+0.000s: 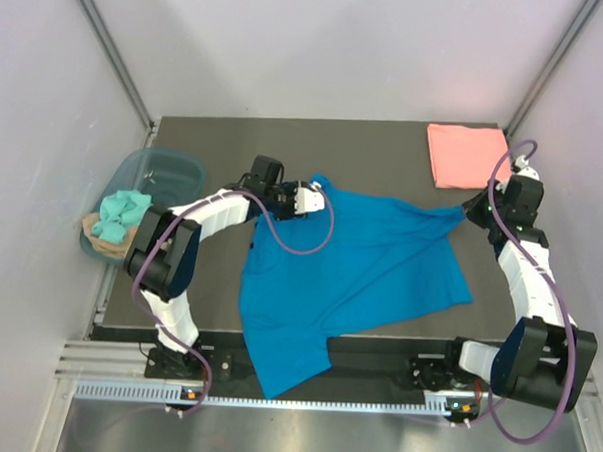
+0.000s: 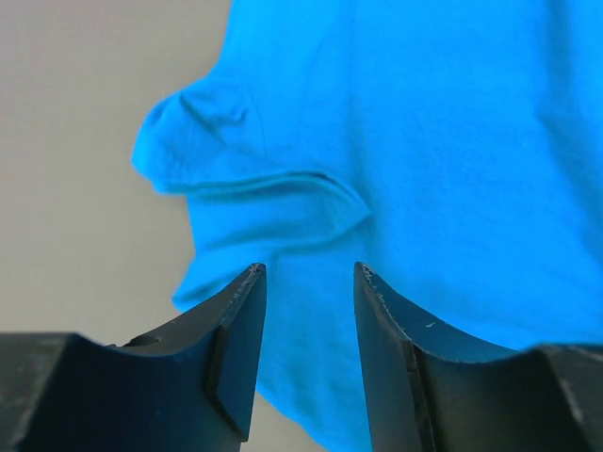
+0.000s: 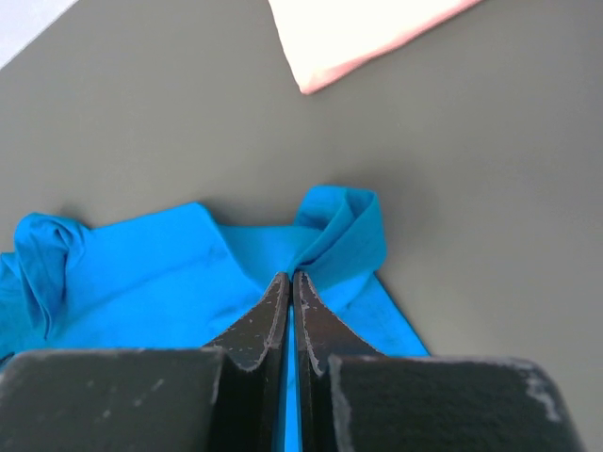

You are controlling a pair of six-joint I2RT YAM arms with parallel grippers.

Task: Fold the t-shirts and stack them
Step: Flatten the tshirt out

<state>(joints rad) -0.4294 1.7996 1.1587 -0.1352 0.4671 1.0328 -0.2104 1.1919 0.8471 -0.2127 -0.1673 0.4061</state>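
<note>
Two shirts, both whole only from overhead, blue t-shirt (image 1: 359, 279) spread mid-worktop (image 1: 385, 140), pink t-shirt (image 1: 467, 155) folded far right, wrist views show my right tool (image 3: 290, 278) clamped on blue cloth, my left tool (image 2: 309, 268) apart over it.

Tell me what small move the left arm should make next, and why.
Probably lower the left jaws and close them on the edge of the blue t-shirt: they stand apart, holding nothing, while the right jaws are shut on its other side.

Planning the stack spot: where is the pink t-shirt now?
In the top view the folded pink t-shirt lies at the far right corner of the table, just beyond the right gripper, apart from the blue t-shirt.
</note>
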